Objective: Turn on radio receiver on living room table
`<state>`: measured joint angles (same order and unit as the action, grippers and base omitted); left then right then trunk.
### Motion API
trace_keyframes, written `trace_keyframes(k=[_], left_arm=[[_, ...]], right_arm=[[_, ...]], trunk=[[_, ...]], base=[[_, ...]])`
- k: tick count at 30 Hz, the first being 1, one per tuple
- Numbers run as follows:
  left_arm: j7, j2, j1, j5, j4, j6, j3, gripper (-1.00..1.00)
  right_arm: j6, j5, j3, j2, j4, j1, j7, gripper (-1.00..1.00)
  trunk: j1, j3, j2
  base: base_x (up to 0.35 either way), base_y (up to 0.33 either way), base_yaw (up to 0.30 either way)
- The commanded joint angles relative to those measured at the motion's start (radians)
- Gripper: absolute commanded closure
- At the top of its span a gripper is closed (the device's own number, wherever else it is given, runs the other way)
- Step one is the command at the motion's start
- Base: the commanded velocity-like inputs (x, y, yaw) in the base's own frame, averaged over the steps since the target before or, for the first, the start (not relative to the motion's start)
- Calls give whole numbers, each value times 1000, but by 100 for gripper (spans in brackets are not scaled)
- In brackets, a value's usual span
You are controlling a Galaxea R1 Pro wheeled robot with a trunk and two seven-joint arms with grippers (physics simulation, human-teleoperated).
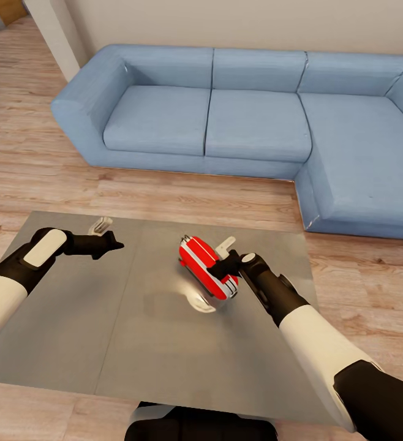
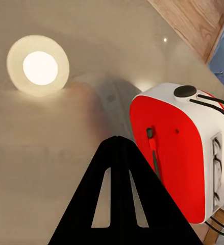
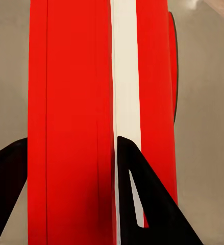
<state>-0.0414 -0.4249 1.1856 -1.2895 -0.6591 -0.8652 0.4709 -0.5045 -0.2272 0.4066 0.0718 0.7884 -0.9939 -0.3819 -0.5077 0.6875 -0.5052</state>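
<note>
The red radio receiver (image 1: 203, 264) with white stripes is held up above the middle of the grey table (image 1: 134, 343) by my right gripper. My right gripper (image 1: 220, 267) is at the radio's near right side. In the right wrist view the radio (image 3: 71, 76) spans the space between the spread fingers; the gripper (image 3: 72, 138) is closed on it, with one finger (image 3: 147, 204) lying across the red body beside the white stripe. My left gripper (image 1: 117, 246) hovers over the table's left half, shut and empty, well left of the radio. The left wrist view has its joined fingertips (image 2: 117, 139) beside the radio (image 2: 173, 153), whose white end carries a dark knob (image 2: 184, 91).
A blue L-shaped sofa (image 1: 256, 116) stands beyond the table, with wood plank floor (image 1: 165, 196) between them. A bright round lamp reflection (image 2: 39, 67) shows on the glossy tabletop. The table's far right corner (image 1: 299, 236) is close to the sofa's side section.
</note>
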Motion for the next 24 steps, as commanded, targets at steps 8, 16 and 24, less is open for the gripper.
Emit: trace_keyframes(k=[8,16,24], left_arm=[[-1,0,0,-1,1,0,0,100],[-2,0,0,-2,1,0,0,100],[-2,0,0,-2,1,0,0,100]], right_arm=[[4,2,0,0,-36,0,0,100],[9,2,0,0,-44,0,0,100],[15,3,0,0,-47,0,1,100]], trunk=[[0,0,0],[0,0,0],[0,0,0]], base=[[0,0,0],[0,0,0],[0,0,0]])
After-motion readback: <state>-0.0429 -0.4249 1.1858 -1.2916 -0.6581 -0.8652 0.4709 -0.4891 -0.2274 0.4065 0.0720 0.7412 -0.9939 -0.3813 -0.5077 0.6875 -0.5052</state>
